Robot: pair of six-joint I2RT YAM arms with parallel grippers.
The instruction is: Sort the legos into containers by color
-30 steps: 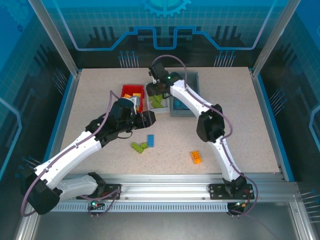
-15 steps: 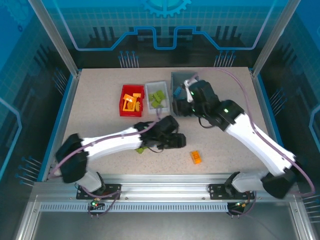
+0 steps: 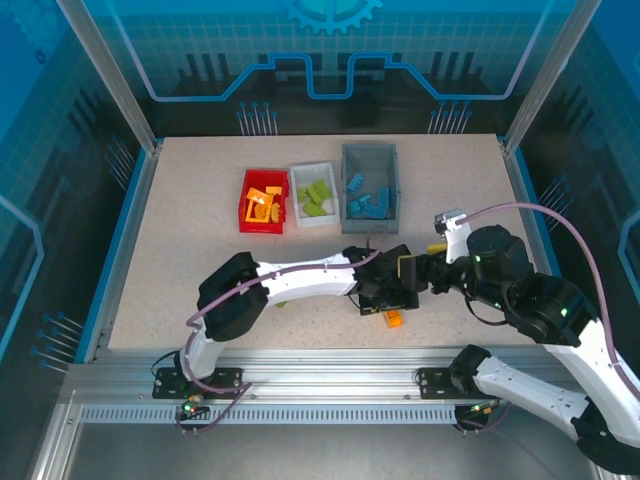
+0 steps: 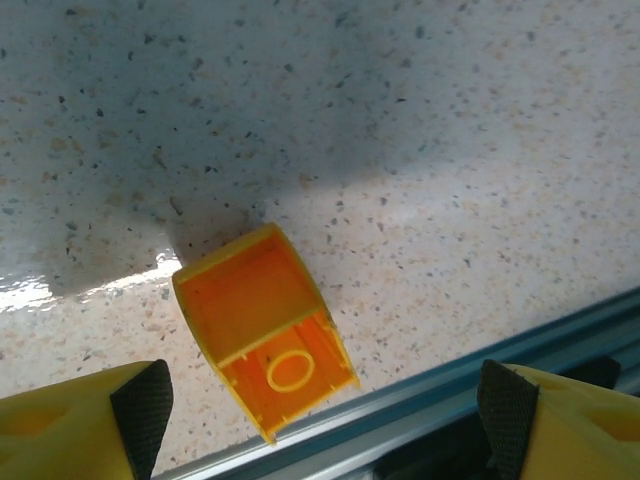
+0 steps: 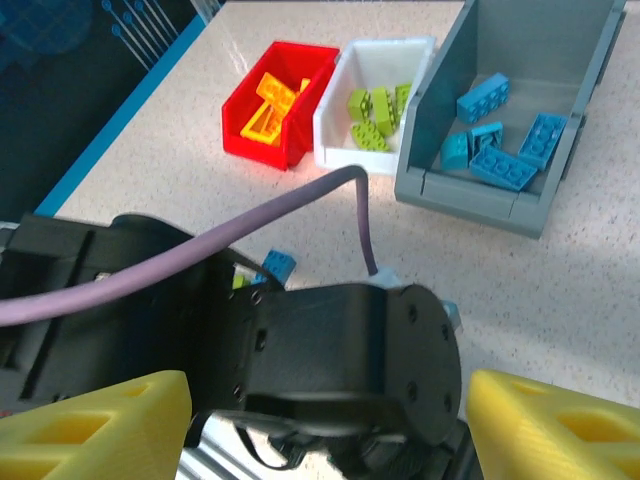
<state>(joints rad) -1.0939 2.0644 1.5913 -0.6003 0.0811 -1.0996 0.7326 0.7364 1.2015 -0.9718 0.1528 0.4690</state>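
Your left gripper [image 4: 322, 405] stands wide open, empty, above an orange brick [image 4: 265, 325], apparently inverted; your right gripper [image 5: 330, 420] is likewise open and empty.

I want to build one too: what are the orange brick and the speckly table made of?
Orange brick: looks like hard, glossy molded plastic; thin hollow walls, molded ring inside. Table: maybe speckled stone-look laminate, smooth; glare shows beside the brick.
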